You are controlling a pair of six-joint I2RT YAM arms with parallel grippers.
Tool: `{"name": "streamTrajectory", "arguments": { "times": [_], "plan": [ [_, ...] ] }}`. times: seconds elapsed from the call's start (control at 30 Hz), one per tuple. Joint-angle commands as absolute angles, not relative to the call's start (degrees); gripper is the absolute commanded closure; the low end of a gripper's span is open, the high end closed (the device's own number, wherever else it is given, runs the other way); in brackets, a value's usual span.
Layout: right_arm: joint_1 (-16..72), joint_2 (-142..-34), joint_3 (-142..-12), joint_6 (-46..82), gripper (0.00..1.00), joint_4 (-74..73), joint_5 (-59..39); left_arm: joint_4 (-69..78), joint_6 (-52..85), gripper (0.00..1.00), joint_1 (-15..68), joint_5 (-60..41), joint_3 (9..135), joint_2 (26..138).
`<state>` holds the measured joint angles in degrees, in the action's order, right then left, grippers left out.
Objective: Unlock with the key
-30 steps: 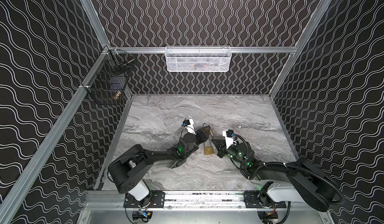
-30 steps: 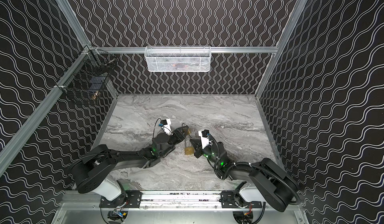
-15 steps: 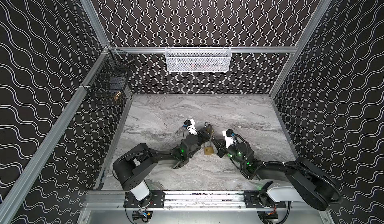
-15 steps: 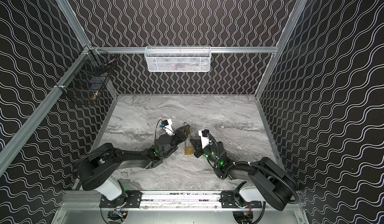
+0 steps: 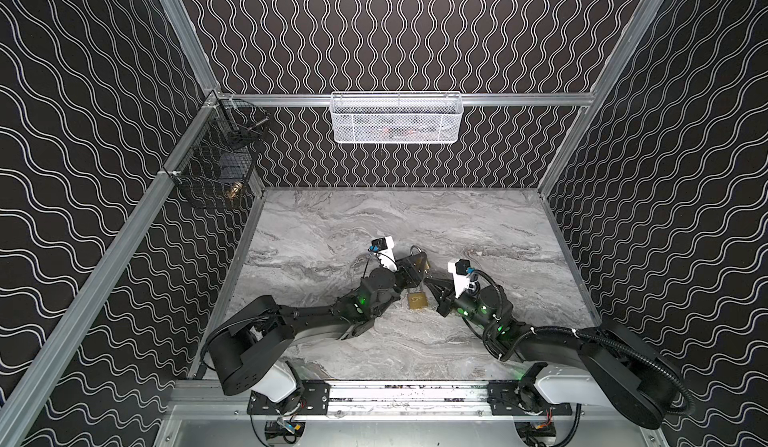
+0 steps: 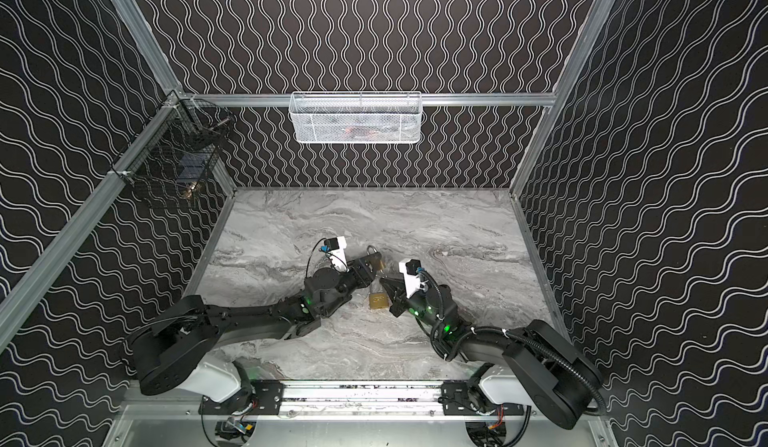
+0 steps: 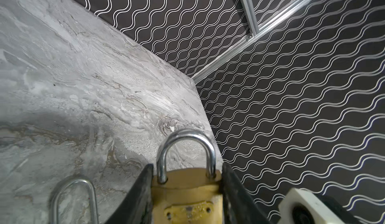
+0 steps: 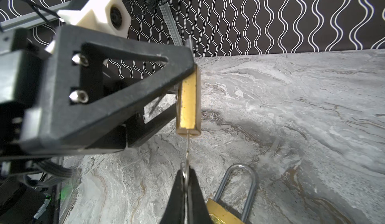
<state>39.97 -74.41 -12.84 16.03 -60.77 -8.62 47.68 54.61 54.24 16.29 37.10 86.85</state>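
Note:
My left gripper (image 7: 186,183) is shut on a brass padlock (image 7: 187,200), one black finger (image 7: 139,193) on each side of the body, and the steel shackle (image 7: 185,148) is seated in it. In both top views this padlock (image 5: 422,261) is held just above the table. My right gripper (image 8: 186,177) is shut on a thin silver key (image 8: 188,150). The key's blade runs edge-on up to the bottom face of the held padlock (image 8: 188,102) and meets it at the keyhole. In a top view the right gripper (image 6: 384,279) sits close beside the padlock (image 6: 377,262).
A second brass padlock (image 5: 417,300) lies flat on the marble table (image 5: 415,224) directly below the two grippers, also visible in the right wrist view (image 8: 229,206). A white mesh basket (image 5: 397,119) hangs on the back wall and a black wire basket (image 5: 216,166) on the left wall.
The left arm's elbow and shoulder have shifted a little to the left. Both grippers, the held padlock and the key stay in about the same place.

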Motion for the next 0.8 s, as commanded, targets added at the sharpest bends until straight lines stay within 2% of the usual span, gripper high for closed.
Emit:
{"name": "streamTrajectory", "arguments": {
  "times": [0.0,0.73,0.77],
  "plan": [
    [39.73,-74.62,-13.27,16.51,1.00,-68.11,-7.39,42.39,49.20,0.74,55.60,14.11,37.18,86.99],
    [38.94,-73.04,-12.63,15.95,1.00,-67.49,-5.99,47.21,50.74,0.75,57.13,11.29,35.60,88.76],
    [38.94,-72.99,-12.81,15.84,0.97,-67.04,-5.98,46.48,51.81,0.75,57.00,11.52,35.79,88.41]
  ]
}}
